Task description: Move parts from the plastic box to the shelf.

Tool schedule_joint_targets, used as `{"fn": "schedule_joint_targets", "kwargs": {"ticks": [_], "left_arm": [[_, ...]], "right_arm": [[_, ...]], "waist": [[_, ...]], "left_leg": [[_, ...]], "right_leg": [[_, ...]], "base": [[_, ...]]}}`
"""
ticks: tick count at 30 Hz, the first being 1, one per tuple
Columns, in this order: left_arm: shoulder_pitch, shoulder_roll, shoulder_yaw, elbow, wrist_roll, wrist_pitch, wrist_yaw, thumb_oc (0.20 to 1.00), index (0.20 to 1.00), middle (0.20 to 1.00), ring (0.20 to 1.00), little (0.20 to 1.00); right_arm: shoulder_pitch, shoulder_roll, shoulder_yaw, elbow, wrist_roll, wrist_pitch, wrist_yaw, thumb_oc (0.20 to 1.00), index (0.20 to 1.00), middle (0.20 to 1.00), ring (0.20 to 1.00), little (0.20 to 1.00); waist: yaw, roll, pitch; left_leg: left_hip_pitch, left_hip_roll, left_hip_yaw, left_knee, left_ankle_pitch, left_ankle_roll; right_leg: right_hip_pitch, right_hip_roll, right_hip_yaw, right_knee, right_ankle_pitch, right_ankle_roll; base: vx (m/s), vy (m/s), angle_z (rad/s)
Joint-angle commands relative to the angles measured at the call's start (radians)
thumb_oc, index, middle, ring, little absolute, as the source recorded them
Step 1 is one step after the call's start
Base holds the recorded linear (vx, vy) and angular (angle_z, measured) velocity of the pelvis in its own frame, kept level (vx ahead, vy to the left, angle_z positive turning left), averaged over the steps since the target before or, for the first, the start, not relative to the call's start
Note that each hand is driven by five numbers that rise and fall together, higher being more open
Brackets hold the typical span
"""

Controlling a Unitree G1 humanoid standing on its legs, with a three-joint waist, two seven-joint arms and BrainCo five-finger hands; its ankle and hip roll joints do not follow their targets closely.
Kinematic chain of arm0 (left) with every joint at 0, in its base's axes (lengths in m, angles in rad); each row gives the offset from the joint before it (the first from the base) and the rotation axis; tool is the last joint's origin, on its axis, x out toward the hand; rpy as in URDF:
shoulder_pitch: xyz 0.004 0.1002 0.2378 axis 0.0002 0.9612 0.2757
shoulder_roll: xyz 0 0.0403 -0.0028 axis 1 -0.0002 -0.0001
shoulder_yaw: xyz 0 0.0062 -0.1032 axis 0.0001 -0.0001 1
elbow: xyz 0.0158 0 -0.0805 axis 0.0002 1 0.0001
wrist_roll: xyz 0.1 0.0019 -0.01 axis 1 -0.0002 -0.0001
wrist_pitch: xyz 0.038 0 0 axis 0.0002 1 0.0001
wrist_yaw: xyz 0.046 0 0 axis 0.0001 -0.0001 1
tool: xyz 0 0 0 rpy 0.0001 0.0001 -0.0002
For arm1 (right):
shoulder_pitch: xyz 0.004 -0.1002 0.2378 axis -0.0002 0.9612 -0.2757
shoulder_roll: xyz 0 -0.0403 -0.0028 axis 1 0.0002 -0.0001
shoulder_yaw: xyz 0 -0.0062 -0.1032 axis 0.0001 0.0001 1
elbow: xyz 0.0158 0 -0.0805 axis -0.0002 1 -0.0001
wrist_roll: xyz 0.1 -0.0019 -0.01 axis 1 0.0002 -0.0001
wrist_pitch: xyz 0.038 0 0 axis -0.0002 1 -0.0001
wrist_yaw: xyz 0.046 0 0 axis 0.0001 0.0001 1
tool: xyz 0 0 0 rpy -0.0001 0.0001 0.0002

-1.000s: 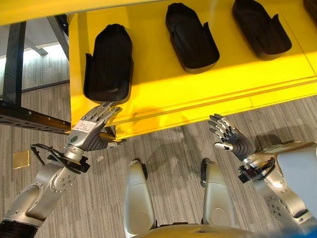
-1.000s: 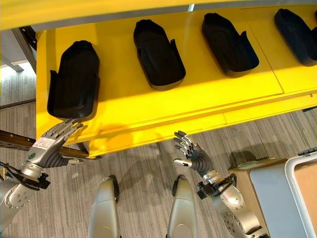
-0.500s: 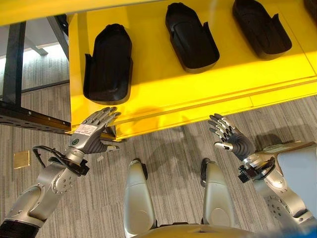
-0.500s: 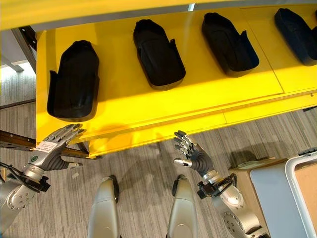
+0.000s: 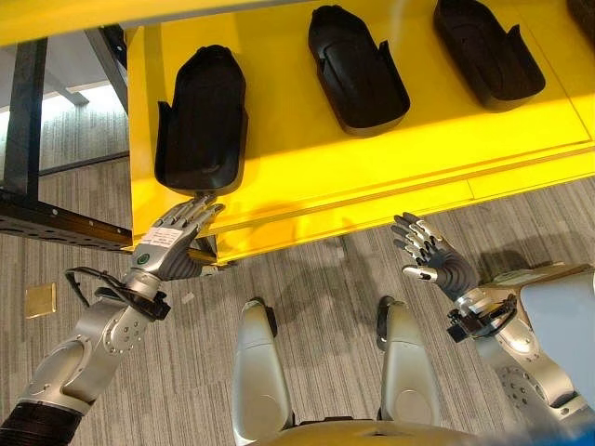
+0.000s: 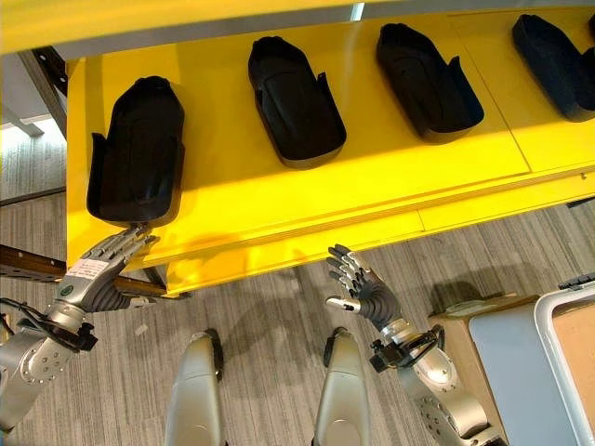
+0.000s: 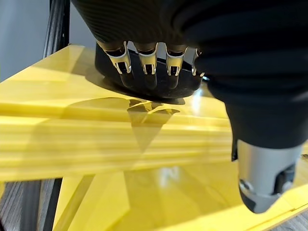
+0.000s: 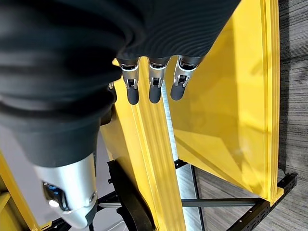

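Several black moulded parts lie in a row on the yellow shelf [image 5: 372,177]: the leftmost part [image 5: 200,116], a middle part [image 5: 358,70] and a right part [image 5: 488,51], with one more at the far right [image 6: 558,51]. My left hand [image 5: 172,243] is open, its straight fingers [image 7: 147,65] reaching the near end of the leftmost part [image 7: 144,84]; whether they press it I cannot tell. Below the shelf's front edge my right hand [image 5: 432,255] hangs open with nothing in it, its fingers [image 8: 154,82] pointing toward the shelf [image 8: 216,106].
A black metal rack frame [image 5: 28,121] stands left of the shelf. At the lower right are a grey-lidded plastic box [image 6: 548,362] and a brown carton edge [image 6: 474,308]. A small brown square [image 5: 39,299] lies on the striped floor.
My left hand dropped back from the leftmost part half a second ago and has come forward to its near end again. The right hand has stayed still.
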Motion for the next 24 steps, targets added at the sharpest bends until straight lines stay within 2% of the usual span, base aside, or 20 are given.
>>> {"fn": "schedule_joint_targets", "kwargs": {"ticks": [1,24], "left_arm": [[-0.011,0.015,-0.004,0.030,0.042,0.007,0.043,1.000,1.000,1.000,1.000,1.000],[-0.194,-0.053,-0.151,0.141,0.059,0.032,0.045,1.000,1.000,1.000,1.000,1.000]], "right_arm": [[-0.038,0.026,-0.017,0.008,0.007,-0.043,0.006,1.000,1.000,1.000,1.000,1.000],[-0.057,0.042,0.010,0.028,0.029,-0.028,0.004,1.000,1.000,1.000,1.000,1.000]], "waist": [[-0.006,-0.019,-0.043],[-0.023,-0.031,-0.055]], "left_leg": [[0.020,0.014,-0.040,-0.041,0.093,0.009],[0.018,0.021,-0.036,-0.043,0.095,0.005]], "right_leg": [[-0.020,-0.018,0.082,0.066,0.059,-0.008],[-0.030,-0.009,0.091,0.063,0.065,-0.013]], "base": [[0.00,0.000,0.00],[0.00,-0.001,-0.01]]}}
